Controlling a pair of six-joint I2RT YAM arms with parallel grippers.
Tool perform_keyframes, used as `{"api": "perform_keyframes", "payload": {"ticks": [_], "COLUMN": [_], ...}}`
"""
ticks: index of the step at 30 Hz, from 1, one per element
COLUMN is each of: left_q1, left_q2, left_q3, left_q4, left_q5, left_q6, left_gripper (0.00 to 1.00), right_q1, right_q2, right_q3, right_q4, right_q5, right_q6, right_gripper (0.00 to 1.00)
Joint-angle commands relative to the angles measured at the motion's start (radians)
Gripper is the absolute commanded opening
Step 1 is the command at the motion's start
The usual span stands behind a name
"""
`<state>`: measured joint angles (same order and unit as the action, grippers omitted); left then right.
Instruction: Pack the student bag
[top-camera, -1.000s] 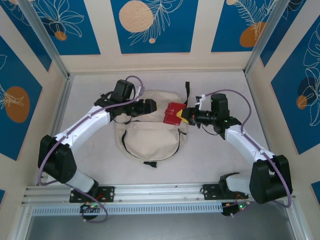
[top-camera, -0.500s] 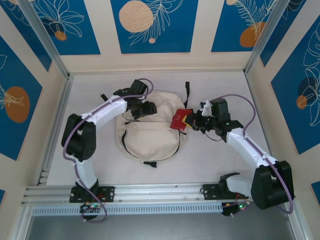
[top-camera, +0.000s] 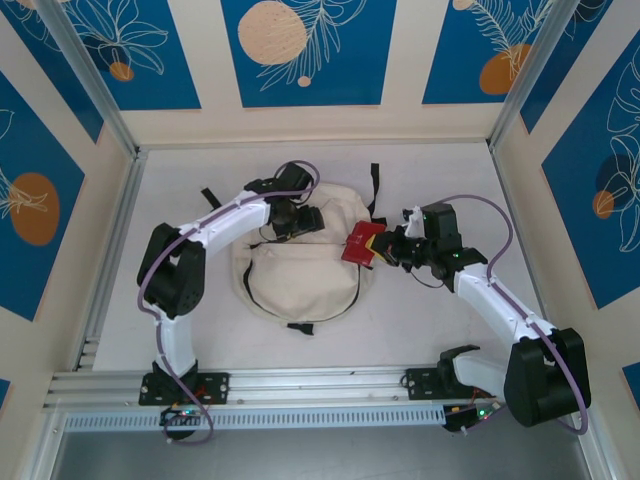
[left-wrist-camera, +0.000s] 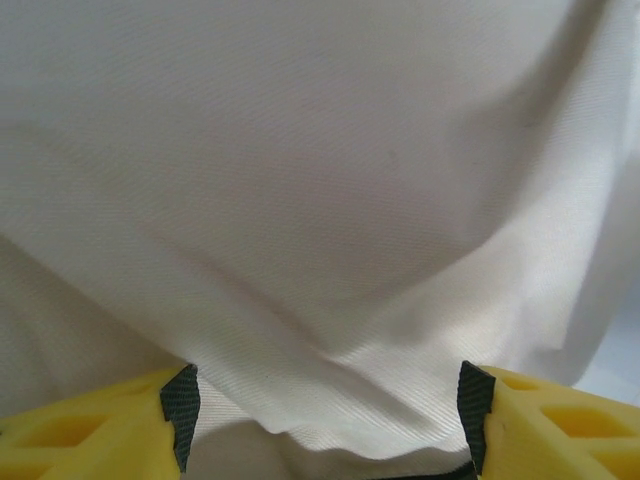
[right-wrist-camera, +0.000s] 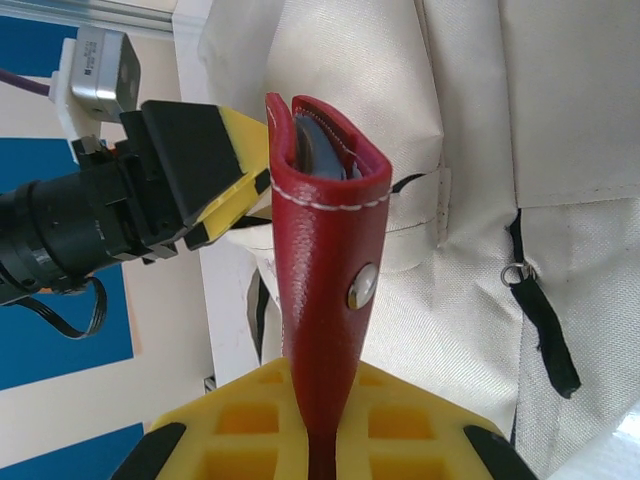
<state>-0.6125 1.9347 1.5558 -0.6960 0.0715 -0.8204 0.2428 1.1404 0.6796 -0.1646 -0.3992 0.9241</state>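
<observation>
The student bag (top-camera: 300, 275), cream canvas with black straps, lies flat mid-table. My left gripper (top-camera: 308, 218) sits low over its upper part. In the left wrist view the jaws (left-wrist-camera: 325, 415) stand wide apart, with a loose fold of the bag's cloth (left-wrist-camera: 330, 200) lying between the pads, not pinched. My right gripper (top-camera: 380, 249) is at the bag's right shoulder, shut on a red leather case (top-camera: 360, 243). The right wrist view shows that case (right-wrist-camera: 325, 260) with a metal snap, standing up from the closed jaws (right-wrist-camera: 325, 420), in front of the bag (right-wrist-camera: 490, 150) and the left gripper (right-wrist-camera: 205, 165).
A black strap (top-camera: 373, 190) trails behind the bag toward the back wall. The metal rail (top-camera: 320, 385) runs along the near edge by the arm bases. Cell walls (top-camera: 115, 200) close in left and right.
The left arm lowered its gripper over the bag's upper part. The right gripper drew the red case slightly toward the near right and tilted it.
</observation>
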Motion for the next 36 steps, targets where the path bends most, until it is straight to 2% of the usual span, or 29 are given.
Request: {"api": "perform_keyframes", "payload": {"ticks": [1,4,7,9,18,28,36], "left_q1": [-0.006,-0.006,-0.006,-0.007,-0.001,0.01,0.013], "left_q2": [-0.003,0.02,0.033,0.028,-0.056,-0.15,-0.128], "left_q3": [-0.025,-0.016,0.006,0.017,0.045,0.05,0.108], "left_q4": [-0.034,-0.009,-0.003,-0.003,-0.042,-0.06,-0.088], "left_q5": [-0.027,0.025,0.04,0.036,-0.009,-0.011,0.043], "left_q6": [-0.032,-0.029,-0.031,-0.027,0.053,0.094,0.132], "left_gripper": [0.69,0.62,0.51,0.39,0.02,0.0,0.0], "right_q1": [0.005,0.008,0.011,0.013,0.059,0.162,0.296], "right_q2": [-0.016,-0.013,-0.013,-0.014,-0.011,0.023,0.173], "right_q3": [-0.016,-0.019,-0.021,-0.026,-0.04,-0.048,-0.012], "right_q4": [0.025,0.032,0.036,0.04,0.046,0.118,0.282], "right_q5": [-0.012,-0.015,-0.013,-0.012,0.015,0.004,-0.051], "right_q6": [0.008,0.009,0.013,0.016,0.019,0.067,0.131], "right_gripper": [0.05,0.05,0.05,0.05,0.05,0.05,0.05]}}
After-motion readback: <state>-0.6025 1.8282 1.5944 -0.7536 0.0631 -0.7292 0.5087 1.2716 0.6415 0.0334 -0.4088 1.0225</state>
